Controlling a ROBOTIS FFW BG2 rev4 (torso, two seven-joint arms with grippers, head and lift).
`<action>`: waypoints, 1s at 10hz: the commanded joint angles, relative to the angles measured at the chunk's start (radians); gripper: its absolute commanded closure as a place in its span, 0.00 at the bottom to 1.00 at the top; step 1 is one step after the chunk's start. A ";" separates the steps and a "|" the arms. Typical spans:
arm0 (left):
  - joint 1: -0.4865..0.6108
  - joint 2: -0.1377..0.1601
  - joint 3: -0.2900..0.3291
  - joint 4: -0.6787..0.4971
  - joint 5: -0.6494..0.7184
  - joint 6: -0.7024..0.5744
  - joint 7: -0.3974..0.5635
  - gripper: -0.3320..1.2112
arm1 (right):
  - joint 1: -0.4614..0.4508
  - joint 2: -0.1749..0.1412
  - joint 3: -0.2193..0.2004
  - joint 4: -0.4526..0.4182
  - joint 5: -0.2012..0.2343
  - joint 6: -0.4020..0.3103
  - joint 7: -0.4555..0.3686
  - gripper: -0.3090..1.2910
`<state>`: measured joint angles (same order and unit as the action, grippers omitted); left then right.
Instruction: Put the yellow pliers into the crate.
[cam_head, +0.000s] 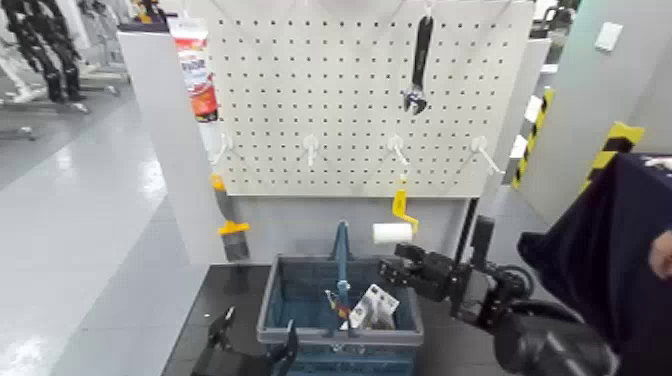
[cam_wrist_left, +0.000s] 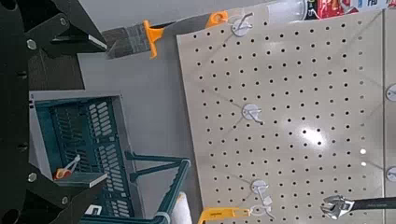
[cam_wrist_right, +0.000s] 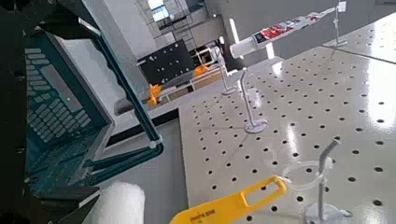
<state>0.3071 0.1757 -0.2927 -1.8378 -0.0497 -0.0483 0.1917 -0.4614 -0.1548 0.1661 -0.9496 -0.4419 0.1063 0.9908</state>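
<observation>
The crate (cam_head: 300, 322) stands on the dark table below the pegboard, its upright centre handle (cam_head: 342, 262) in the middle. The yellow pliers (cam_head: 370, 306) on their white card lie inside it, in the right half; the left wrist view shows them too, pliers (cam_wrist_left: 77, 174) on the crate (cam_wrist_left: 89, 131) floor. My right gripper (cam_head: 392, 268) hovers just above the crate's right rim, open, with nothing between its fingers. My left gripper (cam_head: 252, 345) waits low at the crate's front left corner, open and holding nothing.
A white pegboard (cam_head: 340, 110) rises behind the crate. On it hang a black wrench (cam_head: 419, 62), a yellow-handled paint roller (cam_head: 398, 222), a yellow-handled brush (cam_head: 229, 222) and a tube (cam_head: 198, 72). A person's dark sleeve (cam_head: 620, 250) is at the right.
</observation>
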 joint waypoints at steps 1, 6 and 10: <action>0.003 0.001 0.003 0.000 0.001 -0.002 0.000 0.41 | 0.133 0.029 -0.105 -0.204 0.078 0.007 -0.141 0.22; 0.012 0.002 0.007 -0.003 0.002 -0.007 0.009 0.41 | 0.475 0.123 -0.198 -0.554 0.170 -0.128 -0.523 0.22; 0.027 0.004 0.017 -0.011 0.001 -0.007 0.015 0.41 | 0.733 0.164 -0.171 -0.719 0.253 -0.269 -0.745 0.22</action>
<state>0.3313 0.1791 -0.2775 -1.8471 -0.0488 -0.0552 0.2069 0.2297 -0.0016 -0.0120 -1.6478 -0.2042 -0.1379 0.2515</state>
